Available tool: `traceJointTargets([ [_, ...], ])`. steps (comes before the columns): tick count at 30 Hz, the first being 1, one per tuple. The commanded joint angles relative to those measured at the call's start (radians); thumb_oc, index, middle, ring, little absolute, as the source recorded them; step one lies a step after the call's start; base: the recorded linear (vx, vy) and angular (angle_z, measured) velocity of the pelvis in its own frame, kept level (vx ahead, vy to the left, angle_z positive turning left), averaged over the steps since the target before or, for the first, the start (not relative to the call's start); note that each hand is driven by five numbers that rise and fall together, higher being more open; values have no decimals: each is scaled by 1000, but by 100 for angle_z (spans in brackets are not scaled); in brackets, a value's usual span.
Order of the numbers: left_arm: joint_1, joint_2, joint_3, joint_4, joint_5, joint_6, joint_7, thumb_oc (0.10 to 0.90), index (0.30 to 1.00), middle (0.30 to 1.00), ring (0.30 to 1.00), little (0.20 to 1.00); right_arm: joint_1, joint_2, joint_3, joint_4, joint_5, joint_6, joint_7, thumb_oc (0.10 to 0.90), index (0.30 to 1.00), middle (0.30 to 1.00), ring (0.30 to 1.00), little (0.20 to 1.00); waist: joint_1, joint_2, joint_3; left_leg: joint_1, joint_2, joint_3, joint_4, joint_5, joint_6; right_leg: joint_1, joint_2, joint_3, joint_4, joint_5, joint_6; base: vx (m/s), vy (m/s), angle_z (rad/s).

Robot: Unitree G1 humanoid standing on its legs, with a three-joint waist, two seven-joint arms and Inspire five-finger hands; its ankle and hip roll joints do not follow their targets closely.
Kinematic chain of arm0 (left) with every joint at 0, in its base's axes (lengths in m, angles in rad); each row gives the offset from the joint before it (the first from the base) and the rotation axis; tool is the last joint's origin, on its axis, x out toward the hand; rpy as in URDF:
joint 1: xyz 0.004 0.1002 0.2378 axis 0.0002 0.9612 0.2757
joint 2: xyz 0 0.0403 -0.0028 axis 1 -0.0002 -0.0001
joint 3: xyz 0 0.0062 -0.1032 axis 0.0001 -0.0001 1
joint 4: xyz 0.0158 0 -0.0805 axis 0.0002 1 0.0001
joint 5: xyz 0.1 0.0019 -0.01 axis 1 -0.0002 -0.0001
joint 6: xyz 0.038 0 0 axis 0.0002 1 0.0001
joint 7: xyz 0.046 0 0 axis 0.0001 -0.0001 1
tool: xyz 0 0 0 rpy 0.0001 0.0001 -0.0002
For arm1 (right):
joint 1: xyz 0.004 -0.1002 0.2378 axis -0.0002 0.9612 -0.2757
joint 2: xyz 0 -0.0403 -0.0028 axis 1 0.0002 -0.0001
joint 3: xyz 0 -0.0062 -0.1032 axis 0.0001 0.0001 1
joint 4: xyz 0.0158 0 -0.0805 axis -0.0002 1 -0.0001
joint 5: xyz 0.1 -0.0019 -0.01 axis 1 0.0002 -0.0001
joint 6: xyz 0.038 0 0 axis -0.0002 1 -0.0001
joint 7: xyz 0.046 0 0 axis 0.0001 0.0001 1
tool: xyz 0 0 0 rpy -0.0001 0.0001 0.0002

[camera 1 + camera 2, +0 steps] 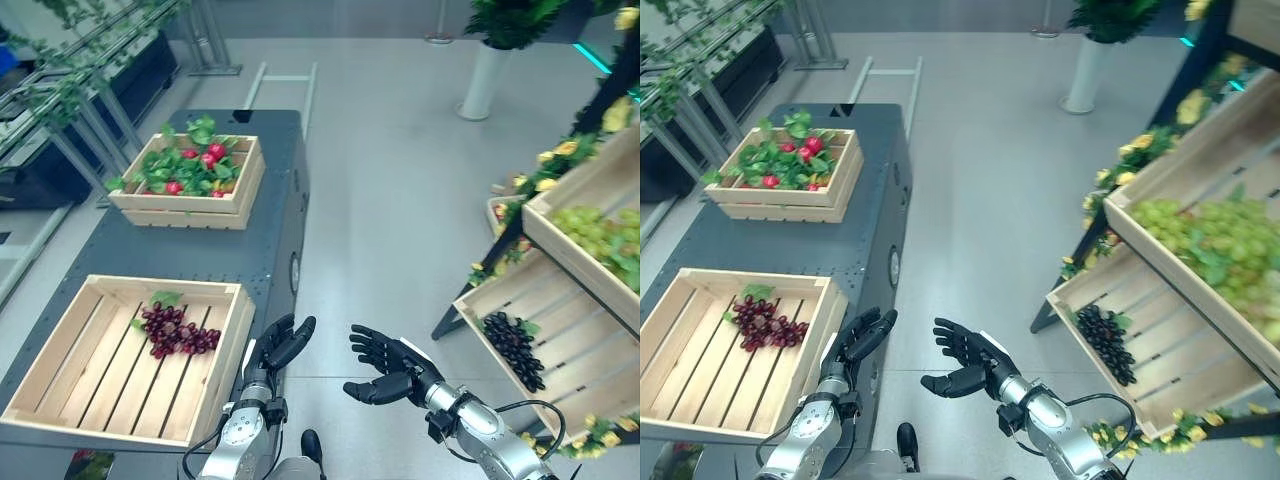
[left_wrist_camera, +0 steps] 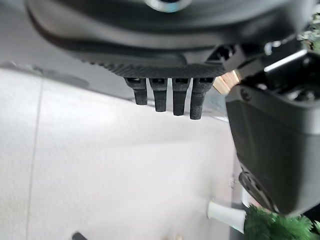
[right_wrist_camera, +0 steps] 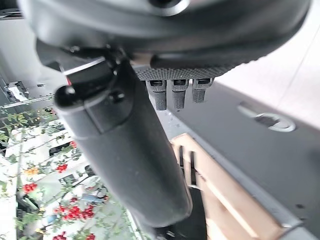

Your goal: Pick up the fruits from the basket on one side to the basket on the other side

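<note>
A bunch of dark red grapes (image 1: 178, 330) lies in the near crate (image 1: 60, 395) on the left, well apart from both hands and touched by neither. A bunch of black grapes (image 1: 514, 347) lies in the lower shelf crate (image 1: 590, 365) on the right, also out of reach of the fingers.

The left hand (image 1: 283, 345) hovers just beside the near crate's right edge, its fingers (image 2: 173, 97) straight and released, holding nothing. The right hand (image 1: 392, 365) hangs over the floor (image 1: 380, 200) between the worktop (image 1: 200, 250) and the shelf, palm turned inward to the left, its fingers (image 1: 368, 343) loosely spread and released, its thumb standing out below them; it too is empty.

The dark grey worktop runs along the left side of the scene. At its far end sits a second wooden crate (image 1: 185, 205) of red fruit (image 1: 215, 152) among green leaves. On the right, a slanted wooden shelf rises in tiers; its upper crate (image 1: 580, 255) carries green grapes (image 1: 605, 235), and yellow flowers (image 1: 560, 152) with foliage trim its edges. The floor is pale grey and smooth. A white planter (image 1: 483, 80) with a green plant stands far off on it, and metal railings (image 1: 90, 110) hung with vines line the far left.
</note>
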Motion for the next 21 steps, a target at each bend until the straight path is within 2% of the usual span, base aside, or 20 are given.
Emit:
traceJointTargets([
  [1, -46, 46, 2, -124, 73, -76, -25, 800, 900, 900, 900, 900, -63, 61, -50, -108, 41, -145, -66, 800, 900, 900, 900, 900, 17, -15, 3, 74, -49, -22, 1, -168, 1, -41, 33, 63, 191, -83, -65, 94, 212, 18],
  [2, -48, 48, -2, -126, 83, -75, -25, 800, 900, 900, 900, 900, -65, 65, -48, -104, 35, -150, -75, 800, 900, 900, 900, 900, 19, -15, 4, 77, -52, -27, 1, -171, 7, -50, 21, 61, 222, -75, -61, 89, 221, 20],
  [4, -63, 58, -16, -130, 134, -94, -36, 800, 900, 900, 900, 900, -79, 78, -51, -101, 41, -168, -72, 800, 900, 900, 900, 900, 18, -10, 14, 91, -66, -43, 1, -182, 30, -96, -48, 67, 396, -44, -41, 121, 269, 35],
  [5, -66, 62, -19, -132, 137, -96, -38, 800, 900, 900, 900, 900, -80, 77, -51, -106, 48, -169, -70, 800, 900, 900, 900, 900, 17, -9, 16, 92, -68, -46, 1, -183, 33, -104, -57, 72, 433, -40, -39, 146, 256, 36],
  [6, -72, 78, -27, -137, 160, -107, -51, 800, 900, 900, 900, 900, -78, 77, -50, -123, 82, -174, -55, 800, 900, 900, 900, 900, 12, -8, 20, 97, -78, -54, 1, -188, 43, -139, -84, 90, 541, -21, -28, 133, 190, 19],
  [7, -77, 87, -36, -140, 193, -108, -56, 800, 900, 900, 900, 900, -77, 79, -48, -130, 100, -175, -58, 800, 900, 900, 900, 900, 3, -5, 25, 103, -86, -67, 1, -193, 50, -181, -99, 120, 619, 8, -19, 121, 168, 15],
  [8, -78, 88, -37, -139, 198, -108, -57, 800, 900, 900, 900, 900, -77, 79, -48, -131, 103, -174, -59, 800, 900, 900, 900, 900, 2, -5, 25, 103, -88, -69, 1, -194, 52, -190, -101, 128, 628, 10, -17, 90, 84, 20],
  [9, -86, 95, -49, -134, 225, -111, -59, 800, 900, 900, 900, 900, -78, 80, -45, -133, 127, -165, -69, 800, 900, 900, 900, 900, -9, -3, 29, 107, -92, -89, 1, -195, 54, -225, -92, 167, 646, 23, -14, 117, -7, 48],
  [10, -110, 111, -68, -124, 227, -104, -85, 800, 900, 900, 900, 900, -73, 78, -44, -140, 163, -154, -98, 800, 900, 900, 900, 900, -38, 1, 36, 115, -94, -139, 1, -193, 52, -284, -47, 240, 629, 18, -19, 122, -26, 56],
  [11, -114, 113, -72, -120, 224, -103, -92, 800, 900, 900, 900, 900, -71, 78, -43, -140, 167, -155, -104, 800, 900, 900, 900, 900, -44, 2, 36, 116, -94, -147, 1, -194, 51, -293, -38, 255, 610, 19, -21, 173, -107, 68],
  [12, -136, 119, -85, -104, 205, -98, -116, 800, 900, 900, 900, 900, -60, 79, -42, -136, 187, -155, -110, 800, 900, 900, 900, 900, -71, 4, 38, 124, -93, -181, 1, -200, 47, -323, -6, 320, 512, 35, -24, 118, -105, 63],
  [13, -144, 118, -90, -101, 204, -96, -120, 800, 900, 900, 900, 900, -57, 81, -42, -132, 192, -161, -114, 800, 900, 900, 900, 900, -79, 4, 39, 126, -93, -191, 1, -204, 46, -333, 3, 346, 468, 45, -23, 138, -168, 96],
  [15, -172, 114, -122, -91, 204, -93, -131, 800, 900, 900, 900, 900, -53, 87, -46, -119, 219, -172, -151, 800, 900, 900, 900, 900, -120, 4, 38, 120, -93, -246, 5, -220, 45, -375, 59, 487, 224, 108, -23, 115, -212, 110],
  [16, -177, 112, -128, -90, 205, -96, -140, 800, 900, 900, 900, 900, -54, 88, -49, -119, 218, -179, -166, 800, 900, 900, 900, 900, -125, 5, 39, 120, -94, -260, 5, -224, 45, -382, 68, 514, 195, 111, -22, 132, -278, 107],
  [17, -202, 100, -160, -81, 214, -113, -162, 800, 900, 900, 900, 900, -61, 92, -57, -114, 206, -208, -218, 800, 900, 900, 900, 900, -151, 4, 39, 115, -108, -318, 4, -238, 50, -403, 103, 626, 87, 133, -19, 101, -258, 111],
  [19, -220, 94, -182, -88, 210, -117, -177, 800, 900, 900, 900, 900, -70, 94, -62, -115, 209, -211, -242, 800, 900, 900, 900, 900, -164, 2, 34, 106, -120, -364, 9, -247, 53, -404, 132, 698, 38, 147, -19, 122, -271, 128],
  [21, -222, 100, -198, -93, 195, -116, -204, 800, 900, 900, 900, 900, -76, 106, -70, -97, 207, -214, -269, 800, 900, 900, 900, 900, -164, -2, 30, 93, -125, -401, 30, -253, 53, -376, 138, 712, 64, 124, -24, 147, -241, 132],
])
